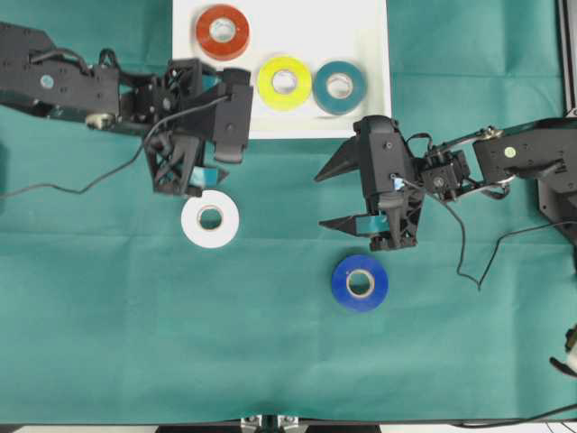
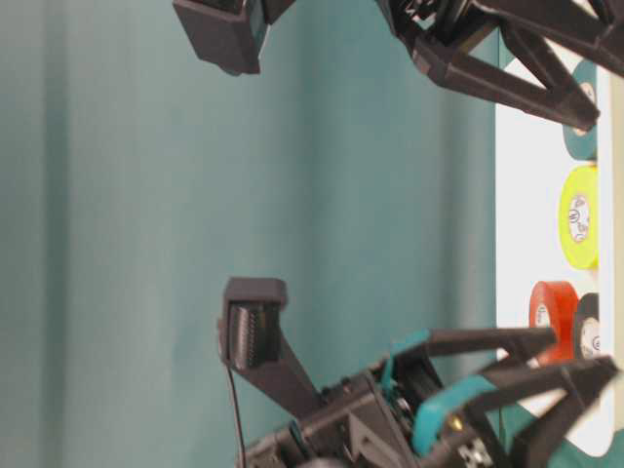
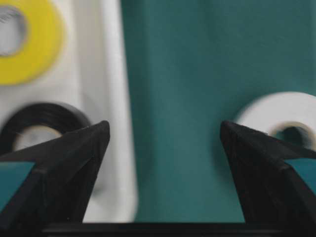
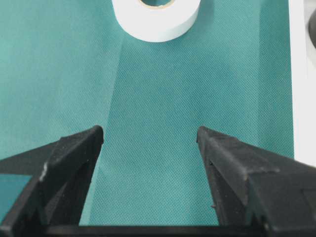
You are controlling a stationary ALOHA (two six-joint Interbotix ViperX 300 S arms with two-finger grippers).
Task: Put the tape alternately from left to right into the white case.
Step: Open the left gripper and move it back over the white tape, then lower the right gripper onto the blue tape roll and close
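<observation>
where the left arm covers, black roll half-hidden

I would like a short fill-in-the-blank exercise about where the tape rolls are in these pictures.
1. The white case holds the red roll, the yellow roll, the teal roll and the ____ roll.
2. The number of rolls lying on the green cloth is ____.
3. The roll nearest the left gripper is ____.

Missing words: black; two; white
</observation>
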